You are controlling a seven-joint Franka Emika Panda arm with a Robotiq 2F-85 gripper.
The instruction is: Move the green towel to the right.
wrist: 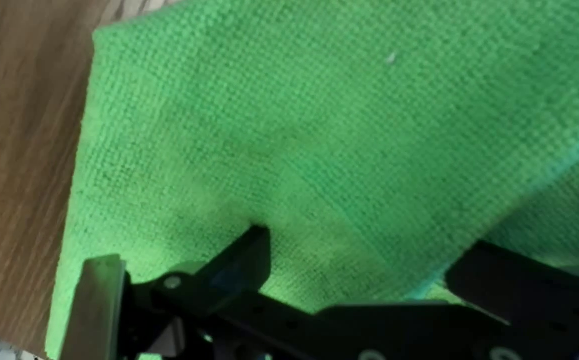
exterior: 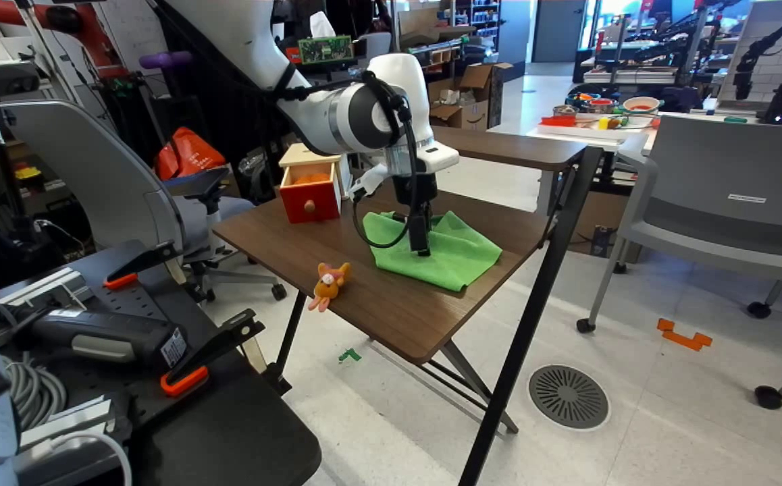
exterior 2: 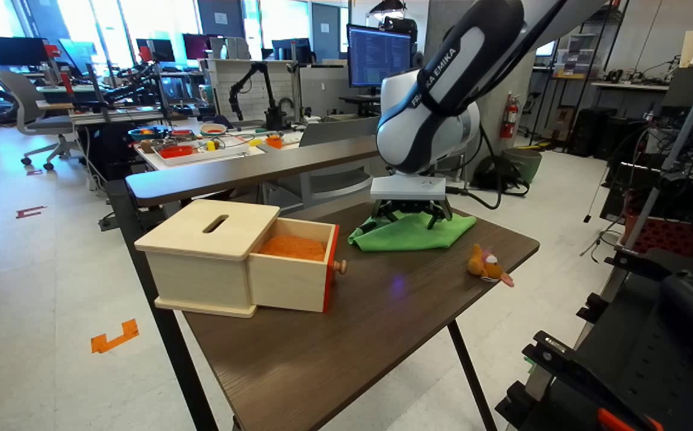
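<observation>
The green towel (exterior: 460, 260) lies rumpled on the brown table, with a raised fold, in both exterior views (exterior 2: 403, 240). It fills most of the wrist view (wrist: 289, 115), where one corner and an edge show against the wood. My gripper (exterior: 421, 248) points down over the middle of the towel. It also shows from its broad side in an exterior view (exterior 2: 405, 224). In the wrist view the two fingers of the gripper (wrist: 359, 255) are wide apart with towel surface between them. The fingertips are at or very close to the cloth; whether they press on it I cannot tell.
A wooden box (exterior 2: 200, 269) with a red-fronted drawer (exterior: 310, 199), pulled out and holding something orange, stands on the table (exterior 2: 376, 335). A small orange plush toy (exterior: 328, 283) lies at the table edge. A raised shelf (exterior 2: 251, 170) runs along one side.
</observation>
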